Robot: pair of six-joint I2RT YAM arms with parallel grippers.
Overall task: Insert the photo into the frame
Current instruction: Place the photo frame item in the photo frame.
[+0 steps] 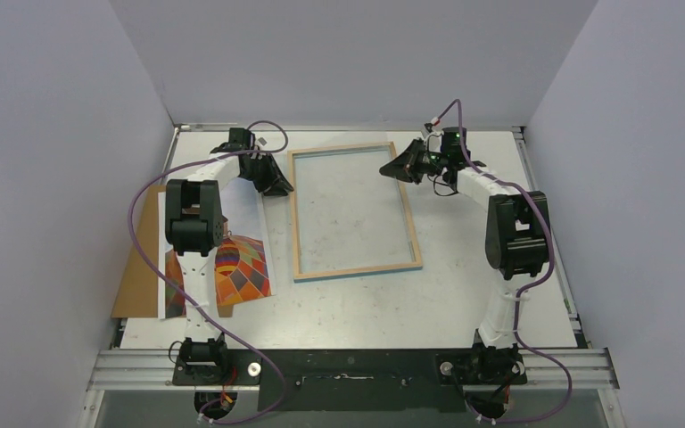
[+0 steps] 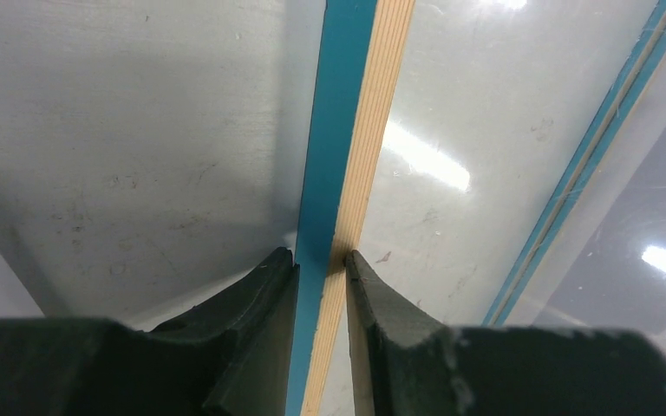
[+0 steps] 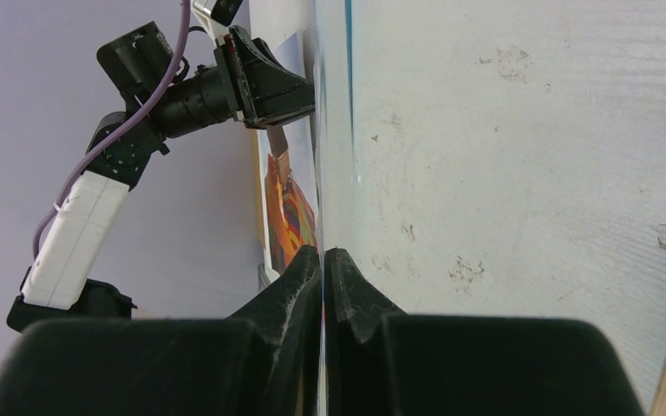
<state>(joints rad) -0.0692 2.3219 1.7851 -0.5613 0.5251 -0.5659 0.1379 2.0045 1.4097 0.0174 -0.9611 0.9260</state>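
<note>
The frame (image 1: pixel 358 270) lies in the middle of the table with its wood-coloured back up. My left gripper (image 1: pixel 278 185) is at the frame's left rail near the far end. In the left wrist view its fingers (image 2: pixel 321 257) straddle the blue and wood rail (image 2: pixel 347 130). My right gripper (image 1: pixel 391 168) is by the frame's far right corner. Its jaws (image 3: pixel 323 251) are shut on the edge of a thin clear pane (image 1: pixel 348 174) over the frame. The photo (image 1: pixel 241 267) lies flat at the left, partly hidden by the left arm, and shows again in the right wrist view (image 3: pixel 290 212).
A brown backing board (image 1: pixel 136 283) lies under the photo at the table's left edge. Grey walls close in the table on the left, far and right sides. The arm bases stand on a rail (image 1: pixel 357 367) at the near edge.
</note>
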